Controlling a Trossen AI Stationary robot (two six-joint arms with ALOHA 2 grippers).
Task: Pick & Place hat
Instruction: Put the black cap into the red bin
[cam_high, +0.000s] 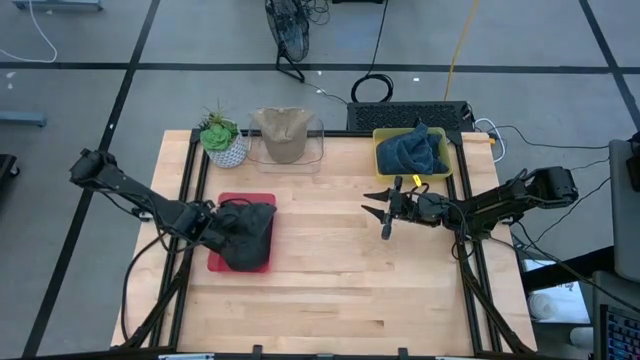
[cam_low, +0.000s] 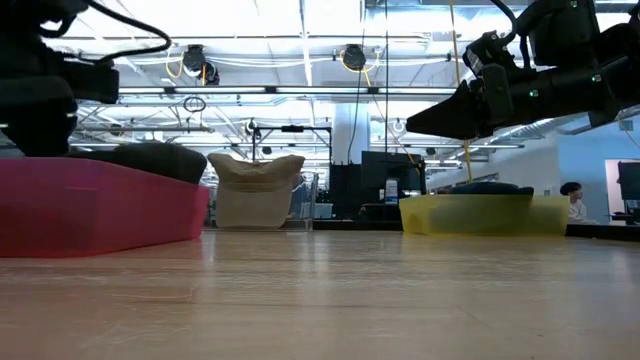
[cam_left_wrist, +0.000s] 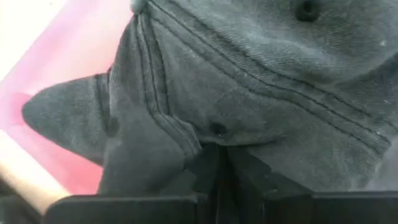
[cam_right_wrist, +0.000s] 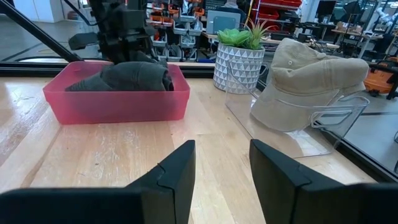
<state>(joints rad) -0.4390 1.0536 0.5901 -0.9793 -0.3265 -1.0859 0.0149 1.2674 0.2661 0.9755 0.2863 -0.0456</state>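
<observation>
A dark grey hat (cam_high: 250, 235) lies crumpled in the red tray (cam_high: 240, 199) on the table's left half. My left gripper (cam_high: 218, 228) slants down onto the hat's left side and is shut on its cloth (cam_left_wrist: 249, 81). Right of the table's middle, my right gripper (cam_high: 375, 212) hovers level and open, pointing toward the left, with nothing between its fingers (cam_right_wrist: 180, 168). From there the grey hat (cam_right_wrist: 134, 74) shows over the tray's wall (cam_right_wrist: 118, 102). My left gripper pinches a bunched fold of the dark grey hat beside a stitched seam and eyelet (cam_left_wrist: 217, 129); the fingers (cam_left_wrist: 252, 177) come from above, slanting down. How many layers it has, I cannot tell. The hat sits slack in the red tray.
At the far edge a beige hat (cam_high: 283, 135) sits in a clear container (cam_high: 315, 150) beside a potted plant (cam_high: 222, 140). A yellow tray (cam_high: 385, 160) with a blue hat (cam_high: 415, 150) stands at the far right. Bare wood (cam_high: 330, 290) lies toward the near edge.
</observation>
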